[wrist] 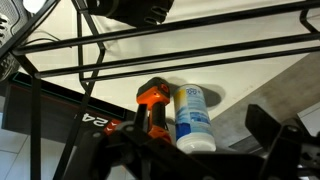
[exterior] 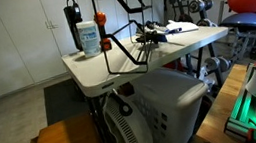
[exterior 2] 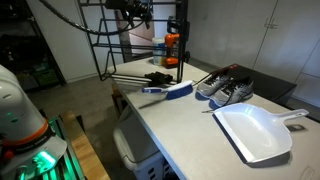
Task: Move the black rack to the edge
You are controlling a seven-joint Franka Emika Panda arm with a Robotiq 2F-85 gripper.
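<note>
Black wire rack: stands at table's far end, beside jar. Gripper: up among top rods; open, holding nothing. Advice: slide slowly toward edge, keeping frame upright.

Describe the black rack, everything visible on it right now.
The black rack is an open, see-through frame of thin black wire rods, apparently metal. In the wrist view its bars cross close overhead, with the white jar and an orange-and-black item beyond. In an exterior view it stands at the table's far end. Gripper contact is unclear.
</note>
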